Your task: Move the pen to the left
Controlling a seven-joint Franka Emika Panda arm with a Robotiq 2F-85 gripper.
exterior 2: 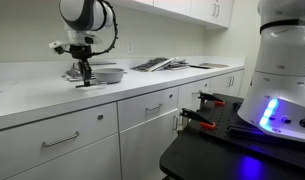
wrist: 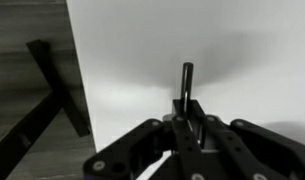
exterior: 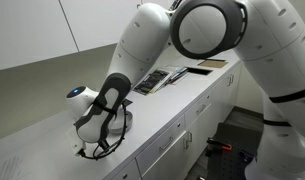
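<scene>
- At the left end of the white counter [exterior 2: 32, 95], in an exterior view, we find the gripper [exterior 2: 85, 72] lowered close to the surface, with the arm reaching down from above.
- In the wrist view, the gripper [wrist: 188, 120] is clenched on the pen [wrist: 187, 85]. The fingers press against both sides of it.
- The pen is a thin, dark stick. It projects straight out past the fingertips over the white counter top, near the counter's left edge in that view. We cannot tell whether its tip touches the surface.
- Beyond that edge, at the left of the wrist view, we see dark wood-grain flooring [wrist: 27, 110].
- Just right of the gripper, a grey bowl [exterior 2: 107, 74] stands on the counter. We cannot tell whether the two touch.
- Further right, well apart from the bowl, loose booklets [exterior 2: 157, 65] lie flat on the counter.
- Below the counter runs a row of white drawers [exterior 2: 72, 140] with bar handles.
- At the far right, the robot's white base [exterior 2: 282, 60] stands on a black table [exterior 2: 207, 150].
</scene>
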